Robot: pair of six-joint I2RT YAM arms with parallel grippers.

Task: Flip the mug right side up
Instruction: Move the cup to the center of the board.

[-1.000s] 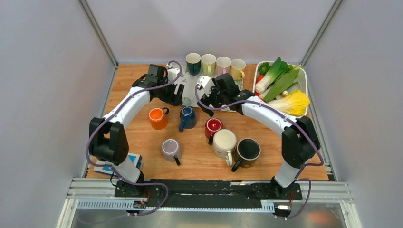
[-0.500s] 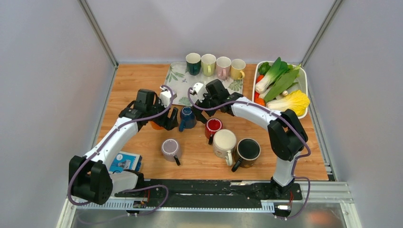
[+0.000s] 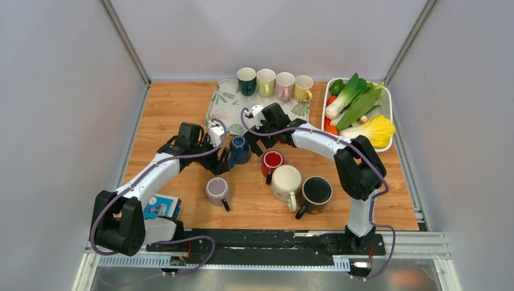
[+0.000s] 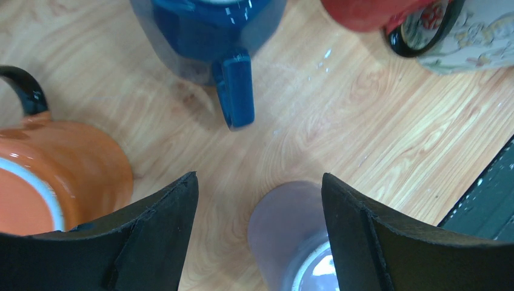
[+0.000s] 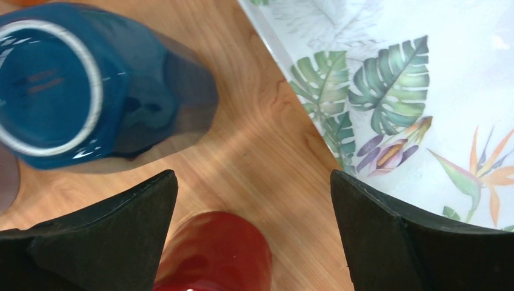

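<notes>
Left gripper (image 4: 259, 179) spread, blue mug (image 4: 200, 30) just beyond its fingertips; the right wrist view shows its ringed base.

The pale wooden tabletop (image 3: 176, 103) carries a loose cluster of mugs in the middle: a glossy dark blue mug (image 3: 240, 148), a glossy red mug (image 3: 272, 161) just right of it, and an orange mug with a black handle (image 4: 60, 176) to its left. Nearer the front stand a lilac-grey mug (image 3: 216, 189), a cream mug (image 3: 286, 180) and a black mug (image 3: 316, 191) — the last two side by side. A leaf-printed white mat (image 3: 227, 103) lies at the back, a white rectangular tray of vegetables (image 3: 388, 106) at the back right, and a blue-and-white box (image 3: 161, 206) at the near left.
</notes>
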